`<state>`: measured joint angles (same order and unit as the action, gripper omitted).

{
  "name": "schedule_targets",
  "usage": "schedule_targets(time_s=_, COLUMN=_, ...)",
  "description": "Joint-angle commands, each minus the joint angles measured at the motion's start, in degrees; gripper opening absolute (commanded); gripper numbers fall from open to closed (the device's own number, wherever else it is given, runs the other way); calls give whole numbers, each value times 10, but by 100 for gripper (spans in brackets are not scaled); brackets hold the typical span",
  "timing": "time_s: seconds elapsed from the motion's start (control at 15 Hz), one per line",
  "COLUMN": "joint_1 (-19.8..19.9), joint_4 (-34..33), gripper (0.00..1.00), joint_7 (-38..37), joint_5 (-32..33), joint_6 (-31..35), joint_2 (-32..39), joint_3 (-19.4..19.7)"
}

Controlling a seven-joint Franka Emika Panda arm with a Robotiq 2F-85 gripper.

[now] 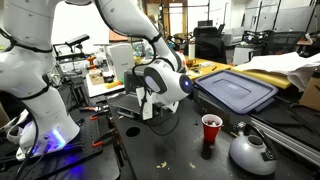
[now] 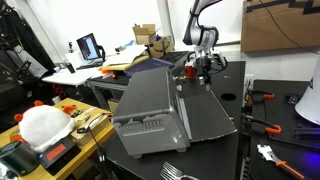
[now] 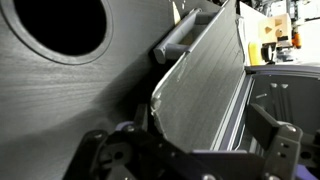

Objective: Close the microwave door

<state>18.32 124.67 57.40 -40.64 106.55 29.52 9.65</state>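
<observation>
The silver-grey microwave [image 2: 150, 105] shows from the side in an exterior view and stands behind the arm in the other [image 1: 121, 62]. Its door [image 3: 200, 90] is partly open and tilted. In the wrist view it fills the middle as a grey panel, with its bar handle [image 3: 178, 40] at the top. My gripper [image 3: 190, 150] is open, with one finger on each side of the door's lower edge. The gripper also shows in both exterior views [image 1: 150, 105] [image 2: 200, 66], at the microwave's front. Whether a finger touches the door I cannot tell.
A red cup [image 1: 211, 130] and a metal kettle [image 1: 250, 150] stand on the dark table. A blue-grey bin lid [image 1: 238, 90] lies behind them. Tools with red handles [image 2: 262, 97] lie at the table's side. A white plush thing [image 2: 45, 125] sits near the microwave's back.
</observation>
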Motion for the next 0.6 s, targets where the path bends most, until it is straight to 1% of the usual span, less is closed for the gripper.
schedule_targets(time_s=0.0, joint_1=2, joint_4=-2, gripper=100, joint_7=-5, joint_5=24, joint_6=19, joint_2=3, joint_3=-5)
schedule_targets(time_s=0.53, joint_1=2, joint_4=5, gripper=100, joint_7=2, joint_5=17, joint_6=17, joint_2=7, joint_3=-29)
